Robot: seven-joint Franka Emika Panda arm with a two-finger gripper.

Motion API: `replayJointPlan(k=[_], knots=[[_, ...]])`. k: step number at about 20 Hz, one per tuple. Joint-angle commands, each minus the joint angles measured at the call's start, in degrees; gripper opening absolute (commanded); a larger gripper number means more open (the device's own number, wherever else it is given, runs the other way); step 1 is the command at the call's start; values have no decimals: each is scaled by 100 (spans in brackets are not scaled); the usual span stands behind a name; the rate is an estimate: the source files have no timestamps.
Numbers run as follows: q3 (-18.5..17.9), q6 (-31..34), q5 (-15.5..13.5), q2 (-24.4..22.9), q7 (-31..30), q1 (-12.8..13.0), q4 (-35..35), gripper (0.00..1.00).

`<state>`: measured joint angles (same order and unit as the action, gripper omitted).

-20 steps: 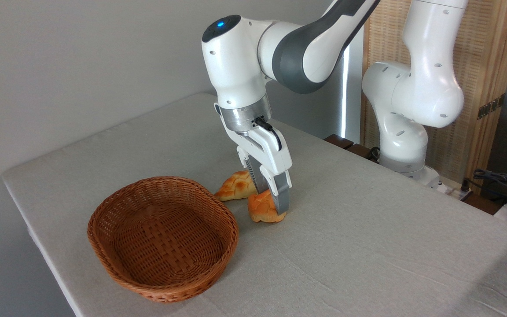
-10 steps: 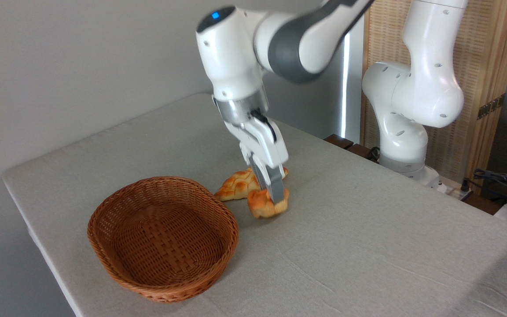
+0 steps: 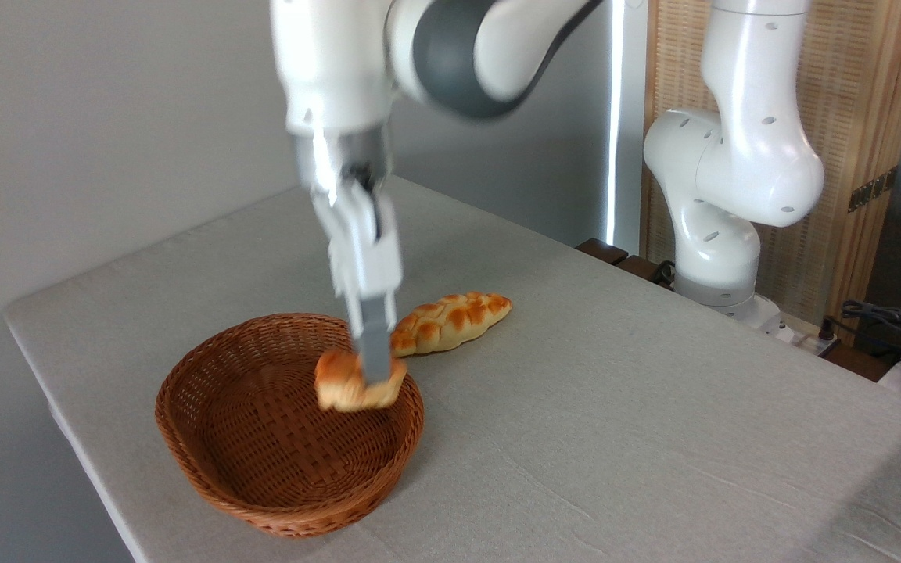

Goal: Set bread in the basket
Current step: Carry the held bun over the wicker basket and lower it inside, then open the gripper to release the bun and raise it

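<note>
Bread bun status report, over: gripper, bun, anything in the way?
Gripper shut on bun. Bun held over the basket, not released. Braided loaf on the table behind, clear of the drop.

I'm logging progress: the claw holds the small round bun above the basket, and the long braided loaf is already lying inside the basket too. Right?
Not quite. The camera view shows the braided loaf on the table, beside the basket, not in it. The claw does hold the bun above the basket.

The gripper (image 3: pixel 368 375) holds the bread (image 3: pixel 345 382) above the basket (image 3: pixel 208 461).
</note>
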<state>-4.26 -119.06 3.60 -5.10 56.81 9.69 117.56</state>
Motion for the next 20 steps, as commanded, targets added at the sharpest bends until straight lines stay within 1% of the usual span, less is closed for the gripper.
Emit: replayJointPlan(k=[1, 3, 4, 5, 6, 7, 8, 9, 11, 20], knots=[[-66, -565, -105, 518, 94, 50, -172, 30], [-66, -636, -114, 519, 102, 50, -172, 34], [-66, -654, -105, 519, 111, 50, -164, 45], [-75, -654, -79, 527, 146, 50, -138, 62], [-92, -671, -70, 527, 181, 50, -120, 76], [-93, -680, -44, 527, 216, 50, -111, 82], [-93, -689, -18, 527, 269, 50, -120, 97], [-101, -698, 9, 527, 313, 50, -111, 100], [-154, -698, 35, 527, 375, 50, -67, 100], [-163, -645, 27, 527, 393, 50, -67, 100]])
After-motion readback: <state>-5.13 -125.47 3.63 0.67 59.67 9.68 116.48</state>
